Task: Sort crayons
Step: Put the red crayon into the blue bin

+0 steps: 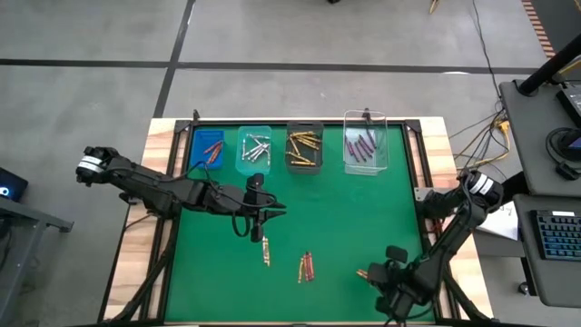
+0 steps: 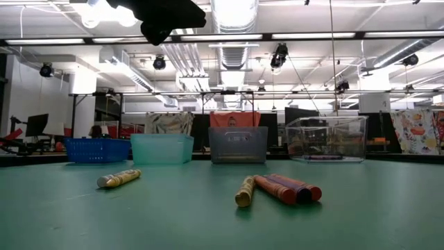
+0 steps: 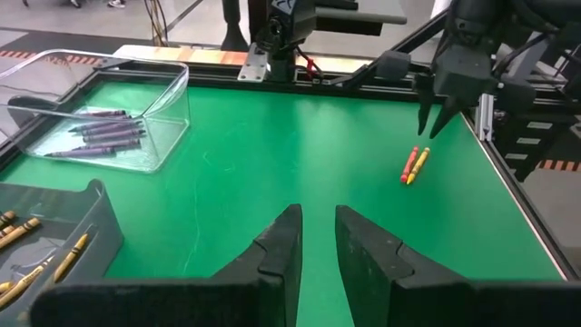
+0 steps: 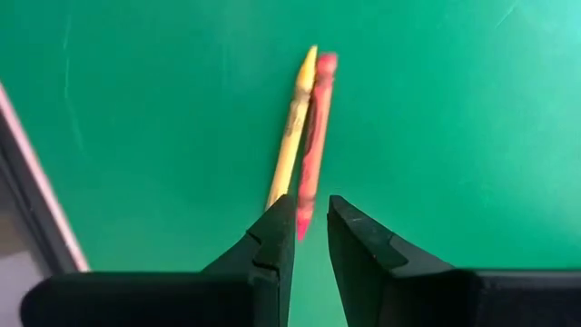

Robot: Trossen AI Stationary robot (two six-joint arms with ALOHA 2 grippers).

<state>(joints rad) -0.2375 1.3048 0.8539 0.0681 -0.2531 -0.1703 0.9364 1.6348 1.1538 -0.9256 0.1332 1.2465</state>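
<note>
Green mat; no writing legible; right jaws (image 4: 311, 232) narrowly apart over red crayon (image 4: 314, 136); left jaws (image 3: 318, 245) narrowly apart, empty.

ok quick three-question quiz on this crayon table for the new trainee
1. True or false: the purple crayons lie in the clear bin.
2. Which gripper hangs over a yellow and red crayon pair: A left, B right?
3. How many bins stand along the table's far edge?

Key:
1. True.
2. B: the right gripper has that pair just ahead of its narrowly parted jaws, near the table's right edge. The left gripper hangs mid-table, nothing between its jaws.
3. Four.
</note>
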